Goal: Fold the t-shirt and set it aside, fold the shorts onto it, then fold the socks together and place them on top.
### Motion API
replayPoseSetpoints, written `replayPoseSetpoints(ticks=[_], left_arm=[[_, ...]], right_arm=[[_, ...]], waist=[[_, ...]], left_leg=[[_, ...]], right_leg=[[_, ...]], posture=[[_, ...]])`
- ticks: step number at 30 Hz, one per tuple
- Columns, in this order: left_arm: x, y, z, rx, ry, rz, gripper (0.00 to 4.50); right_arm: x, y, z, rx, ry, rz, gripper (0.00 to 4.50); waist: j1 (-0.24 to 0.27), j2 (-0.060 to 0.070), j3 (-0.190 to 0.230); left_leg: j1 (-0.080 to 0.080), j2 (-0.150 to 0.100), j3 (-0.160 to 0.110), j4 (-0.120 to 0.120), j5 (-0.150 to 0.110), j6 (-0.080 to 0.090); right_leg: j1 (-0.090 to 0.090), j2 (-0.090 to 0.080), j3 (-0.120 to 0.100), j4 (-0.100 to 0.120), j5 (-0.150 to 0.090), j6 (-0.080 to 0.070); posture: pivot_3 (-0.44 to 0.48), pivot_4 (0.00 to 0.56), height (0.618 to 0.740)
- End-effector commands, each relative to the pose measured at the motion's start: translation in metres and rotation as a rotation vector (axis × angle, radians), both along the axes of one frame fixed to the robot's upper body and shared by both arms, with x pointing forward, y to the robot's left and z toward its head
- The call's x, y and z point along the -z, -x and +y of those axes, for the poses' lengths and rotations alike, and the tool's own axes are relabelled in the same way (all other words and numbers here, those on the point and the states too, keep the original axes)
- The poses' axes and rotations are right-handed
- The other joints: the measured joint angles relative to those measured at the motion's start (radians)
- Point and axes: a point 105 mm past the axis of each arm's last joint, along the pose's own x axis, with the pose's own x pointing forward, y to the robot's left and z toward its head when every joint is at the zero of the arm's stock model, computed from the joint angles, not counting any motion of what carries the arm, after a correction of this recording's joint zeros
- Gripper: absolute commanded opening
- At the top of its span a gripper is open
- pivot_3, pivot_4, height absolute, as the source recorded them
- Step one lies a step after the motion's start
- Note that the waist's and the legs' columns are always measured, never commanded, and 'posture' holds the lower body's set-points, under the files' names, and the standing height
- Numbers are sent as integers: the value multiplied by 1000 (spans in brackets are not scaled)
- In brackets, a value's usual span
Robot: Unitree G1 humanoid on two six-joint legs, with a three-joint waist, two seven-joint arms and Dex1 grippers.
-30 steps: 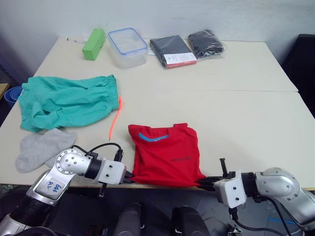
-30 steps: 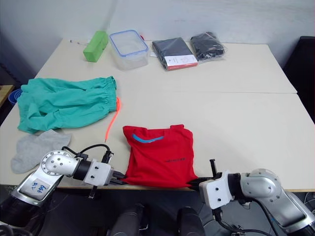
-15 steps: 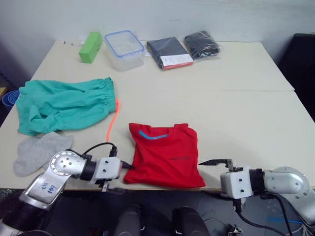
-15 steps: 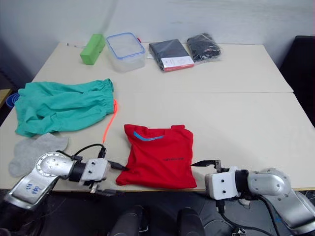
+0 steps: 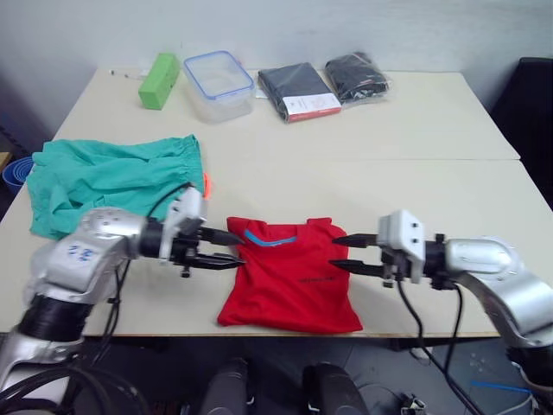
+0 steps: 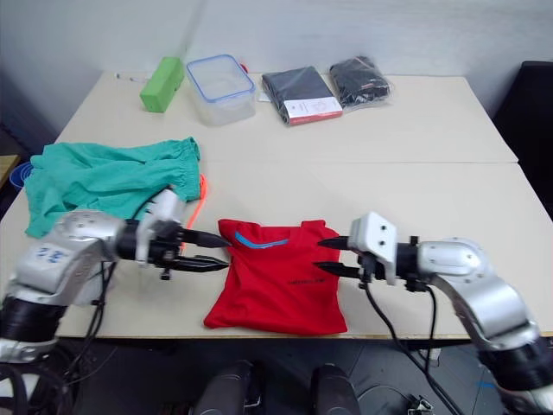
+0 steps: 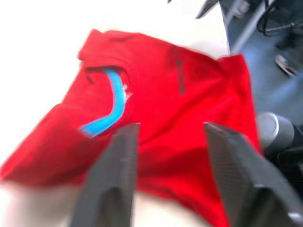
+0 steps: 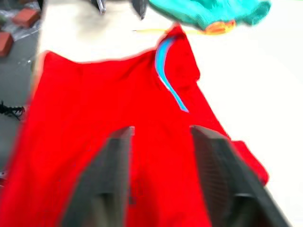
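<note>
T-shirt [image 5: 289, 275] lies collar-away between both end effectors, left [image 5: 226, 246] and right [image 5: 346, 253], fingers apart, flanking its collar end.

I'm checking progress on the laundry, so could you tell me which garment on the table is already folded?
The red t-shirt, lying as a compact rectangle near the table's front edge between both open claws. The teal shorts lie spread out and rumpled to its left.

A plain lab or test room: two pale tabletops [image 5: 415, 112] pushed together before a bare white wall [image 5: 346, 26], with loose cables on the floor [image 7: 284, 52] beside the tabletops.
</note>
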Motion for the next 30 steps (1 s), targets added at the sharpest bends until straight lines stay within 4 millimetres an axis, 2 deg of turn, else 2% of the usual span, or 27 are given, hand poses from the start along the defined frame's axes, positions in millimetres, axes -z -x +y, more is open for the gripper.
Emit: replayPoseSetpoints(ticks=[1, 2, 4, 8, 12, 14, 16, 19, 20, 22, 23, 25, 28, 30], left_arm=[[7, -4, -14, 48, -55, -63, 880], [11, -1, -21, 84, -65, -70, 555], [18, 4, -31, 140, -93, -77, 49], [44, -7, -30, 116, -215, -127, 49], [60, -27, -17, 28, -261, -162, 49], [67, -33, -9, 7, -281, -164, 49], [69, -36, -6, -3, -278, -160, 49], [68, -41, -7, -30, -243, -152, 49], [67, -42, -8, -34, -233, -150, 49], [52, -43, -17, -44, -179, -153, 49], [44, -43, -20, -48, -158, -161, 49], [36, -43, -20, -61, -133, -167, 49], [28, -41, -16, -78, -113, -155, 49], [30, -40, -13, -82, -131, -154, 49]], right_arm=[[7, -13, 6, 33, 42, -37, 287], [12, -18, 7, 47, 66, -50, 0], [19, -25, 5, 62, 104, -81, 0], [29, -38, -12, 143, 146, -94, 0], [37, -60, -32, 265, 276, -187, 0], [34, -74, -51, 364, 316, -230, 0], [30, -81, -60, 418, 315, -249, 0], [13, -84, -58, 445, 211, -259, 0], [7, -82, -54, 436, 168, -251, 0], [-19, -69, -36, 371, -3, -197, 0], [-30, -58, -26, 309, -65, -174, 0], [-39, -36, -11, 196, -108, -130, 0], [-23, -3, 7, 16, -27, -69, 0], [-6, 8, 10, -40, 40, -42, 0]], waist=[[1, 0, 0], [1, 0, 0], [2, 0, 0], [3, 0, 0], [1, 0, 0], [0, -1, -1], [1, -1, -1], [0, -1, -1], [0, -1, -1], [0, -1, -1], [0, -1, -1], [1, -1, -1], [3, -1, -1], [3, -1, -1]], left_leg=[[-2, 0, 0, 1, 0, 0], [-6, 0, 0, 2, 1, 1], [-12, 0, 0, 4, 3, 2], [-12, -1, 1, 5, 5, 3], [-9, -1, 0, 4, 7, 2], [-7, -1, 0, 4, 8, 1], [-5, -1, 0, 4, 8, 0], [-2, -1, 0, 3, 8, 0], [-2, -1, 0, 3, 8, 0], [-2, -1, 0, 2, 8, 0], [-2, -1, 0, 2, 8, 0], [-4, -1, -1, 2, 8, 0], [-8, -1, -3, 2, 8, 0], [-10, -1, -3, 3, 8, 1]], right_leg=[[-2, 0, 0, 1, 0, 0], [-6, 0, 0, 2, 0, 0], [-12, 0, 0, 4, 1, 1], [-12, 0, 0, 2, 1, 2], [-11, -1, 1, 4, 1, 2], [-11, -2, 1, 7, 1, 2], [-10, -2, 1, 9, 1, 2], [-8, -2, 1, 9, 1, 2], [-8, -2, 2, 9, 1, 2], [-8, -2, 2, 10, 1, 2], [-8, -2, 2, 10, 1, 2], [-9, -2, 1, 10, 1, 2], [-11, -2, 0, 10, 1, 2], [-12, -2, -1, 9, 1, 2]], posture=[[0, 150, 740], [0, 150, 740], [0, 150, 740], [0, 150, 740], [0, 150, 740], [0, 150, 740], [0, 150, 740], [0, 150, 740], [0, 150, 740], [0, 150, 740], [0, 150, 740], [0, 150, 740], [0, 150, 740], [0, 150, 740]])
